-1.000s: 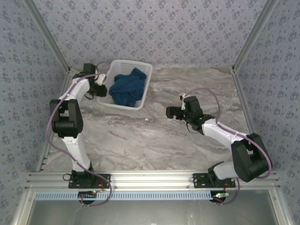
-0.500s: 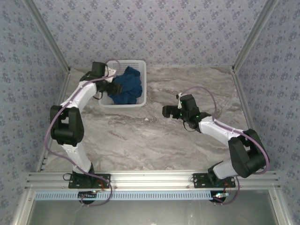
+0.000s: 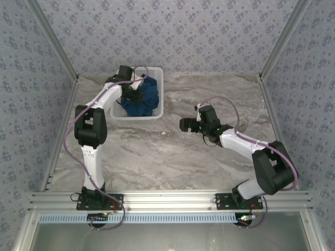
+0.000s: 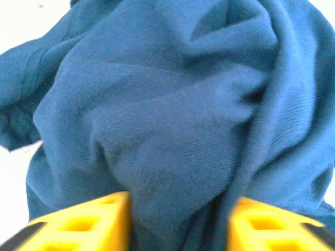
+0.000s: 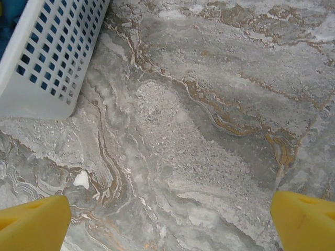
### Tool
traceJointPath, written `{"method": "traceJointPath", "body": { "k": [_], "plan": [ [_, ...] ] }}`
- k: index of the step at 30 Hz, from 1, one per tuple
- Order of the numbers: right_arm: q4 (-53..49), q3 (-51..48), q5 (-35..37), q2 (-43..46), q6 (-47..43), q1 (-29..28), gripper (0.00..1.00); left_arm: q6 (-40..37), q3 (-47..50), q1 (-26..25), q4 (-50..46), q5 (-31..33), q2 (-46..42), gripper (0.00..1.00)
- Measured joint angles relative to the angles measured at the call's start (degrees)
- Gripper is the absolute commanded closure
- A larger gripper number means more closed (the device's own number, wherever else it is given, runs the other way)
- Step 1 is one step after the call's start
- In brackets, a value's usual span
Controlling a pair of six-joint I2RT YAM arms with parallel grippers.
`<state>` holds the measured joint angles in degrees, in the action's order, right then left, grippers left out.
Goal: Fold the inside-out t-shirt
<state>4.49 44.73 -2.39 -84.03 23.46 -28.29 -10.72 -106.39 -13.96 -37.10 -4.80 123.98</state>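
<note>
Risk no. 1, at left: left end effector [image 4: 179, 209] is down inside the basket [image 3: 137, 116], its yellow fingers [image 4: 89, 225] either side of a ridge of the inside-out t-shirt [image 4: 157, 104]. Can't tell whether they're biting on the cloth or just straddling it. If the bite is shallow or catches one layer only, shirt prob. slips out on the lift & falls back into the basket. If it's a thick wad, shirt comes up as a ball w/ hem & sleeves buried, hard to spread for folding. Basket looks like light lattice plastic, so cloth snagging on rim or wall could drag or tip it along w/ the shirt.

Risk no. 2, right of the basket: right end effector [image 3: 184, 124] hangs over bare desk [image 5: 209, 104], fingers spread wide, nothing btw them. It's near the basket's right front corner but apart from it. A shirt swung out that way could drape over it, or the two arms could crowd each other.

Position: shirt is a crumpled heap inside the basket. Left end effector touches it on the heap's left part, cloth bulging up btw & beyond the fingers. Right end effector is well apart from the shirt, outside the basket to its right, w/ the basket wall btw them.
</note>
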Motion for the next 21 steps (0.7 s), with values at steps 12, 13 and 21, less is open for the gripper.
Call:
{"method": "traceJointPath", "body": {
  "k": [12, 13, 21],
  "plan": [
    [15.2, 12.7, -9.2, -19.4, 10.8, -4.1, 0.33, 9.7, 16.6, 2.6, 10.4, -0.3, -23.6, 1.00],
    [16.4, 14.8, -10.4, -21.5, 12.0, -4.5, 0.37, 10.9, 18.1, 3.1, 11.9, 0.0, -26.3, 1.00],
    [18.8, 35.0, -15.7, -37.4, 17.8, -8.0, 0.62, 22.1, 27.2, 7.7, 24.4, 4.3, -45.1, 1.00]
  ]
}}
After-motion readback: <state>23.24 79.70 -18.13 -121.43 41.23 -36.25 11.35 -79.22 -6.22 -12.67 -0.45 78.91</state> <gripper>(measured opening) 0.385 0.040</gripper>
